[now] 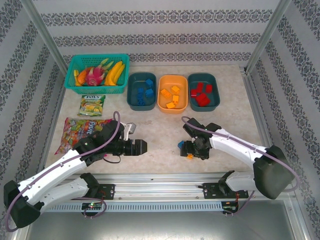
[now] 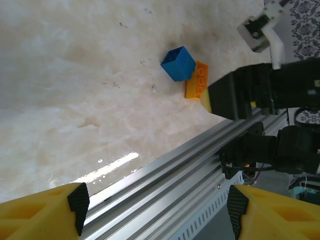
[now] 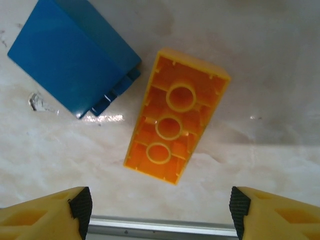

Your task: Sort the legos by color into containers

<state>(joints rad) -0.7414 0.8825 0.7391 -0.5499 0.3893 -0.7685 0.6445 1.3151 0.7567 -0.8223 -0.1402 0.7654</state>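
Here left gripper (image 2: 155, 202) and right gripper (image 3: 160, 205) gape; blue brick (image 3: 70, 55) beside orange brick (image 3: 175, 117)

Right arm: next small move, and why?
Probably lower the open right gripper onto the orange brick: it lies upside down on the table, roughly centred between the fingers, short side across them. The blue brick sits close beside it, so descend straight.
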